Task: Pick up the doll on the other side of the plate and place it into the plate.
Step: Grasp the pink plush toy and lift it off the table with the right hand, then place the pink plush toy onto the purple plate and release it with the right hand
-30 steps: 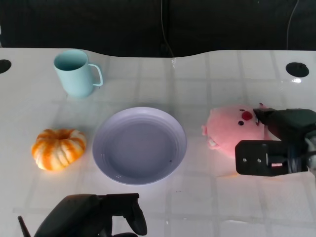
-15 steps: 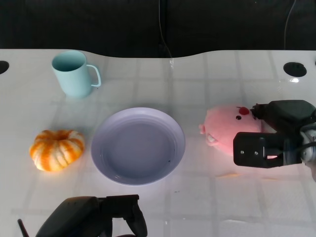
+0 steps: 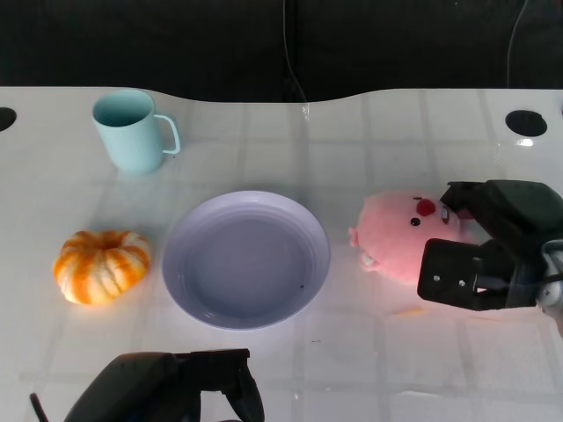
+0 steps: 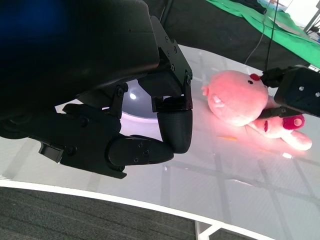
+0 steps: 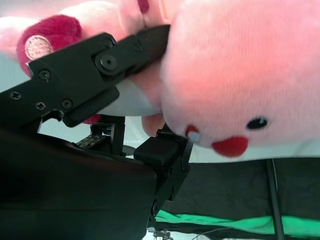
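The soft pink plush doll [image 3: 400, 236] with a round head and red nose lies on the glossy white table [image 3: 396, 132] just to the right of the shallow lavender round plate [image 3: 246, 259], close to its rim but not in it. The robot's right hand [image 3: 488, 246] has its black fingers [image 5: 95, 75] closing around the doll's body behind the head, one above and one beneath. Being stuffed fabric, the doll looks light, squashy and unbreakable; it should compress under the grip rather than slip, so holding the narrower body behind the bulky head seems sound. The left hand [image 3: 171, 387] rests near the table's front edge, fingers curled inward and grasping nothing.
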Motion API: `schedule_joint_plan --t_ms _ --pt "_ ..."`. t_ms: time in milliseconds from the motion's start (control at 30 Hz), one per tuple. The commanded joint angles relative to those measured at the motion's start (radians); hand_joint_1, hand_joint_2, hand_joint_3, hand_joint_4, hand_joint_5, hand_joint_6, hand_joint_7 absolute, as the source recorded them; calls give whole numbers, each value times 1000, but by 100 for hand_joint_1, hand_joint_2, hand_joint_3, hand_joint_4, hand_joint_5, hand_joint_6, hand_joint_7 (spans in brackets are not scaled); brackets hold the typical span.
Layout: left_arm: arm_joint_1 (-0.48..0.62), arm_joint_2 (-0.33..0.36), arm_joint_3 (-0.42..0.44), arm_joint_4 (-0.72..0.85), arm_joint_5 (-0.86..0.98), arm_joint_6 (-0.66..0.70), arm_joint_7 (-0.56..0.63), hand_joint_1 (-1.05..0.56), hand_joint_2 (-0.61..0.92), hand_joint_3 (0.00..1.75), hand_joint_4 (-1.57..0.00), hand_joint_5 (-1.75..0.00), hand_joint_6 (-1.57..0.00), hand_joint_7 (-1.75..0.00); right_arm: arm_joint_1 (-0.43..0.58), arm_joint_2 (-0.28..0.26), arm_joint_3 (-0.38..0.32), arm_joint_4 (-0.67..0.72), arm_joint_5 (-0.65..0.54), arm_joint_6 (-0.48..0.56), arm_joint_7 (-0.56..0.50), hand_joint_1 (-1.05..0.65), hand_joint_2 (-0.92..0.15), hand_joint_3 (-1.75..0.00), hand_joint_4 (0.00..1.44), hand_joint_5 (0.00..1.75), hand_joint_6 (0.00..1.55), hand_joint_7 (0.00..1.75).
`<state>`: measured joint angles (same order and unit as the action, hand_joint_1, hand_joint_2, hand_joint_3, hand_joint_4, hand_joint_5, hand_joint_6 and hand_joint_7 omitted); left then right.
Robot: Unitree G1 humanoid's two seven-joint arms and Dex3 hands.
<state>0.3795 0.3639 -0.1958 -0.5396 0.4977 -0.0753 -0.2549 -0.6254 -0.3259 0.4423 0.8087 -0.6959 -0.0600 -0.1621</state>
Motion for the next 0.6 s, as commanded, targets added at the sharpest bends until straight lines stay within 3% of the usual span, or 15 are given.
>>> schedule_joint_plan --t_ms 33,100,133,200,300,600 --pt "4 12 7 -15 0 13 -16 -33 92 38 -62 -169 -62 -126 32 -2 -28 -65 31 21 23 -19 -60 -77 82 158 94 95" --pt "2 14 8 -15 1 14 -19 -33 92 38 -62 -168 -62 -125 40 -8 -41 -113 36 38 27 -19 -57 -83 83 147 94 92" --pt "2 14 8 -16 1 15 -20 -33 92 38 -62 -168 -63 -125 44 -9 -47 -130 38 44 29 -19 -54 -88 82 151 93 100" --pt "-1 15 9 -12 1 13 -20 -33 92 38 -62 -168 -63 -125 54 -11 -67 -176 48 61 35 -19 -47 -101 82 168 85 133" --pt "-4 19 12 -6 -2 6 -19 -33 92 38 -62 -167 -63 -124 67 -14 -100 -236 72 64 30 -18 -37 -120 88 174 78 166" --pt "-11 25 9 15 -4 -1 -11 -33 92 36 -63 -165 -64 -123 71 -21 -159 -360 109 69 54 -19 -31 -139 93 175 76 175"
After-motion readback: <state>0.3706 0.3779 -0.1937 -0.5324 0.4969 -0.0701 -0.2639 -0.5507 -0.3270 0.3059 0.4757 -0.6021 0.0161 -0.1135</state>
